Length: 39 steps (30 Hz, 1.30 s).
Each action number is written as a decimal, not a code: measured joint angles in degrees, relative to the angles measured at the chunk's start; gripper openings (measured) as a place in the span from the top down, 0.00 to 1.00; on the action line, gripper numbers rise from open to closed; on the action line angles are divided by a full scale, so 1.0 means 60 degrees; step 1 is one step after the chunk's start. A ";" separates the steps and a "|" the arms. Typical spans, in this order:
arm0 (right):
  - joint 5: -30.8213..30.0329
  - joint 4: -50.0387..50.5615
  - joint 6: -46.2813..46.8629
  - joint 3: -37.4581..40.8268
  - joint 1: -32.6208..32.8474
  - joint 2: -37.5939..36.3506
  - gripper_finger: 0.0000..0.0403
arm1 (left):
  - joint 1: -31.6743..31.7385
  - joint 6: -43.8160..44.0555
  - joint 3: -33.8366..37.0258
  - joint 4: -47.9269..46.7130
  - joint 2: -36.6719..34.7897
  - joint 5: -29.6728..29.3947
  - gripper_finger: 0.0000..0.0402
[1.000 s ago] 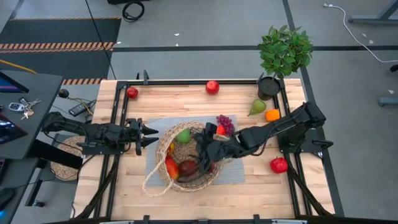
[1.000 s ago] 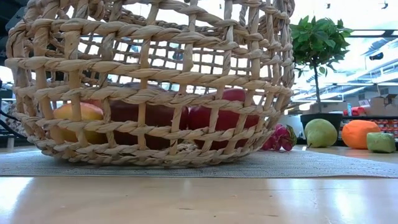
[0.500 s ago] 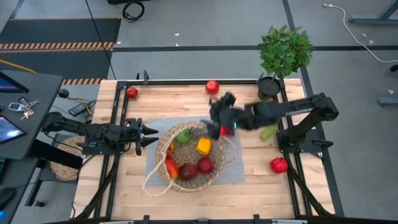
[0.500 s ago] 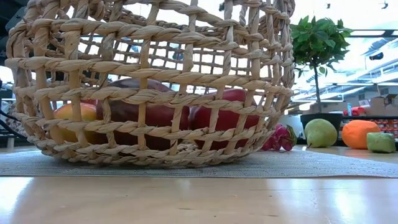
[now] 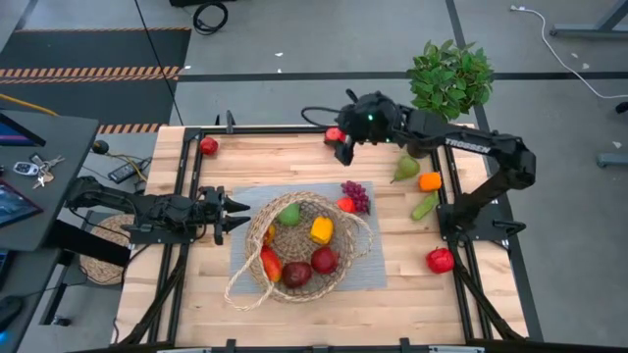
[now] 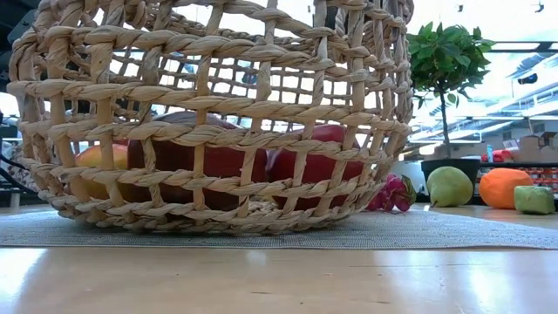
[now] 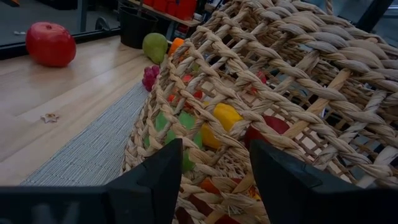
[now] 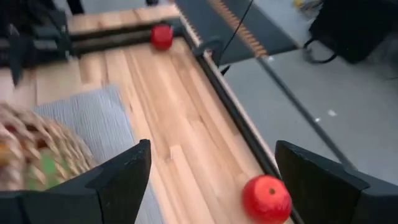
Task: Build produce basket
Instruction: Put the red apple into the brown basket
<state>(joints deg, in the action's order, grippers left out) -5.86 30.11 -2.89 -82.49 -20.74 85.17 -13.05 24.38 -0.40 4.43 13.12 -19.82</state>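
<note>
Lettering "TROSSEN" marks the right arm [image 5: 469, 143], its end effector [image 5: 345, 147] spread above an apple [image 5: 334, 135].

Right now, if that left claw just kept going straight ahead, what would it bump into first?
The left gripper, fingers open, points at the wicker basket. Its woven side wall sits just ahead of the fingertips, so it would probably hit that wall first, before any fruit inside.

The high view looks straight down; the low view sits level, close against the basket [image 6: 209, 113], which both wrist views also catch.
</note>
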 joint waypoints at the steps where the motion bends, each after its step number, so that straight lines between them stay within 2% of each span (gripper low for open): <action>1: 0.0324 -0.0135 -0.0130 0.0216 -0.0283 0.0014 0.14 | 0.0002 0.0004 0.0003 0.0000 -0.0003 0.0000 0.52; 4: 0.0963 -0.0568 -0.0388 0.0660 -0.0998 0.0020 0.14 | 0.0001 0.0000 0.0001 0.0000 -0.0002 0.0000 0.51; 7: 0.1160 -0.1159 -0.0709 0.1184 -0.1498 0.0007 0.14 | 0.0006 -0.0014 0.0001 0.0112 0.0001 -0.0002 0.51; 10: 0.1253 -0.2093 -0.1011 0.1822 -0.1960 0.0018 0.12 | 0.0053 -0.0158 -0.0020 0.0780 -0.0006 -0.0002 0.52; 15: 0.1234 -0.3221 -0.1296 0.2782 -0.2517 0.0022 0.02 | 0.0053 0.0070 -0.0206 0.0938 -0.0014 -0.0005 0.51; 18: 0.1333 -0.3691 -0.1167 0.3109 -0.2746 0.0269 0.02 | 0.0053 0.0069 -0.0211 0.0801 0.0001 -0.0001 0.51; 28: 0.1588 -0.4345 -0.0910 0.2619 -0.3066 0.2693 0.01 | 0.0053 0.0071 -0.0219 0.0787 0.0001 -0.0002 0.52; 35: 0.1420 -0.3815 -0.0509 0.1675 -0.3073 0.3949 0.01 | 0.0057 0.0076 -0.0226 0.0787 0.0001 0.0000 0.51; 39: 0.1249 -0.3445 -0.0327 0.1410 -0.3070 0.4257 0.01 | 0.0057 0.0073 -0.0238 0.0787 0.0001 -0.0002 0.52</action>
<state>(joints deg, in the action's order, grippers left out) 1.63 9.44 -4.85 -74.04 -39.16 110.71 -12.71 24.82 -1.83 9.15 13.13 -19.84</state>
